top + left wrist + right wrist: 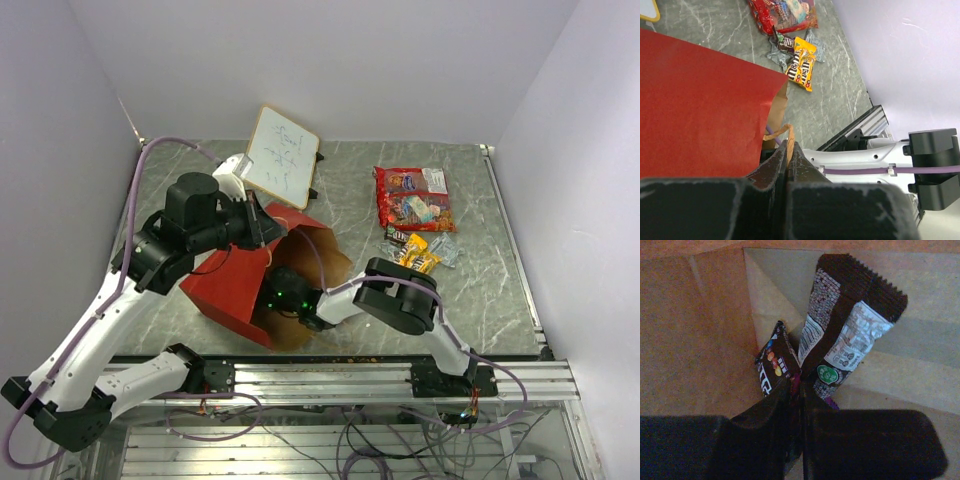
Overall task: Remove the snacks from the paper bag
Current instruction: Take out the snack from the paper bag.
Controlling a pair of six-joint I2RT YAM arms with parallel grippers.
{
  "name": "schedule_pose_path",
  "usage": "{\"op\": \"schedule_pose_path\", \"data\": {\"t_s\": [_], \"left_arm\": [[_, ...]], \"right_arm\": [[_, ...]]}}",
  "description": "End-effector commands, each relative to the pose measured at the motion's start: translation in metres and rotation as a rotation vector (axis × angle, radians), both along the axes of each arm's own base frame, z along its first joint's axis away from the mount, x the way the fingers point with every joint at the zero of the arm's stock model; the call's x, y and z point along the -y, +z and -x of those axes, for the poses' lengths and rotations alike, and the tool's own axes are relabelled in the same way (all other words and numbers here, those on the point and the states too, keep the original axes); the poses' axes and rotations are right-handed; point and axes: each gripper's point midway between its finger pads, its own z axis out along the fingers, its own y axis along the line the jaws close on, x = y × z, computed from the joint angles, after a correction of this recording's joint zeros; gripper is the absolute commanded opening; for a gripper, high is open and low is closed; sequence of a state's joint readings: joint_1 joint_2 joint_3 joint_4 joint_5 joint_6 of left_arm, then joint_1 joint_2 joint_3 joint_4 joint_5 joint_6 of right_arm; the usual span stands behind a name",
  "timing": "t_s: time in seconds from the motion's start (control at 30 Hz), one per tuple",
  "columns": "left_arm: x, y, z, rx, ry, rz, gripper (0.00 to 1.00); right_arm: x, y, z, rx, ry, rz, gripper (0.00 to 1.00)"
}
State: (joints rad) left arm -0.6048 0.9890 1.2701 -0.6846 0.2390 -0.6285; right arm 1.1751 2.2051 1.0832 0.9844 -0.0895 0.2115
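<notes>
Grey marbled tabletop (480, 290) carries a red paper bag (235, 285) on its side, with a flat candy bag (412, 197) and shiny small packets (420, 250) right of it. The left wrist and top views show the left claw (788, 146) clenched on the twisted tan handle (781, 132). Inside kraft walls, the right claw (796, 390) pinches a dark crimped packet (850, 325), a smaller one (771, 360) beside it.
</notes>
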Motion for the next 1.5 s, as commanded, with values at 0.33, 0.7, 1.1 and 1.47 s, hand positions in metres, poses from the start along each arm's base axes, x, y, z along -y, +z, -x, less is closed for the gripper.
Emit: {"op": "schedule_pose_path", "data": {"t_s": [0.33,0.7,1.1,1.47], "left_arm": [[-0.045,0.012,0.008,0.085,0.179,-0.023,0.07],[-0.047,0.004,0.010,0.077,0.196,-0.004,0.07],[-0.051,0.000,0.010,0.053,0.210,-0.040,0.07],[-0.070,-0.013,0.009,-0.033,0.326,-0.090,0.07]], "right_arm": [[0.064,0.059,0.008,0.134,-0.049,0.098,0.00],[0.123,0.074,0.010,0.192,-0.134,0.183,0.00],[0.164,0.136,-0.005,0.346,-0.258,0.189,0.00],[0.184,0.199,-0.019,0.440,-0.379,0.143,0.00]]}}
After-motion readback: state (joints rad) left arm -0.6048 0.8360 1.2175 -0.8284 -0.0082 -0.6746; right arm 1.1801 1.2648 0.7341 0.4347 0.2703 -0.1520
